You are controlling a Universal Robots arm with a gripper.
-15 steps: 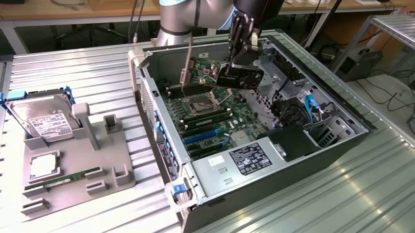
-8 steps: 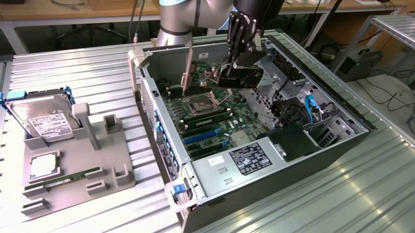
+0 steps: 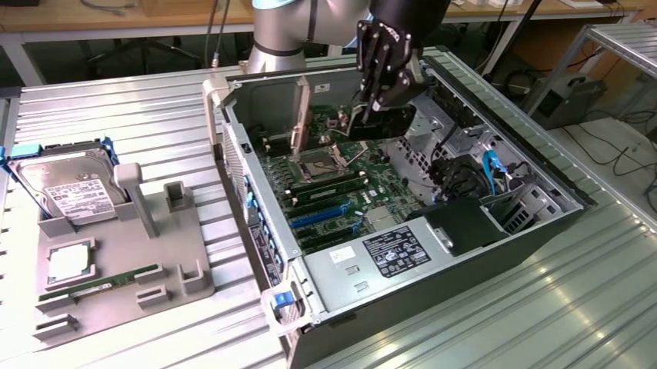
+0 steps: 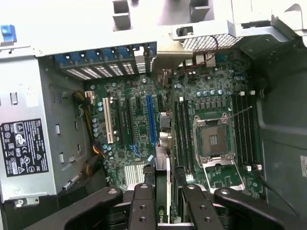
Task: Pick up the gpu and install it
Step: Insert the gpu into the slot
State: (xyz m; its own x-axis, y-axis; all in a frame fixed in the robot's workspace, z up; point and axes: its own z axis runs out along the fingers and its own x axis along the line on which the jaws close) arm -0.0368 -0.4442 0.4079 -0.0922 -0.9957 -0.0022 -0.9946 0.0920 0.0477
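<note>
One gpu sits gripped inside the claw.

The motherboard is coloured green, with one long slot in blue. The gripper and the gpu are rendered black, and the case grey.

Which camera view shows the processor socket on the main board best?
The wrist view: it looks nearly straight down on the processor socket, so its square metal frame shows whole. The exterior view sees the same socket at a slant, lying among the memory slots.
</note>
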